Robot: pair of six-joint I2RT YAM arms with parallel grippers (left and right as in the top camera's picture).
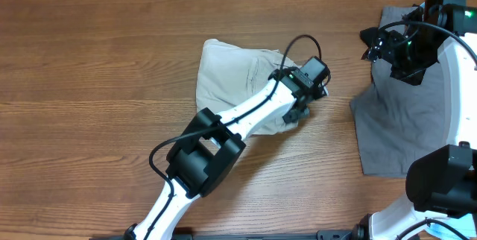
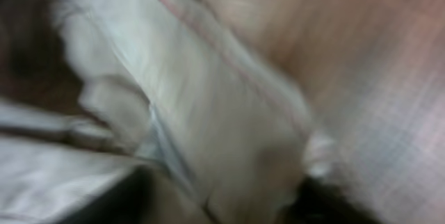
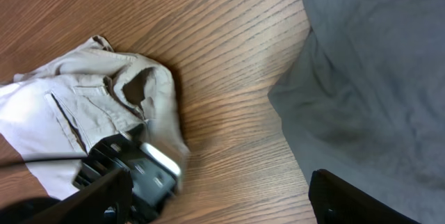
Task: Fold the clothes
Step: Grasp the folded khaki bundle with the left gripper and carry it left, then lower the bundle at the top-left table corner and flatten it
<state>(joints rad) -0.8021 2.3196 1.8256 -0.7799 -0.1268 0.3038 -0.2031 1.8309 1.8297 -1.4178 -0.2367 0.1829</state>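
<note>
Beige khaki shorts (image 1: 235,76) lie crumpled near the middle of the wooden table (image 1: 89,83), with a pocket seam showing in the right wrist view. The left arm stretches diagonally from the near-left edge across the shorts. Its wrist is bent down so that the left gripper (image 1: 300,113) sits at the garment's right, near edge. The left wrist view is blurred and filled with pale fabric, so I cannot tell whether those jaws are spread or closed on cloth. Well apart on the right, a grey garment (image 1: 395,128) lies flat. The right arm arches over its far end, and the right gripper (image 1: 373,45) hangs by the garment's far-left edge with its fingers (image 3: 348,196) spread wide, holding nothing.
</note>
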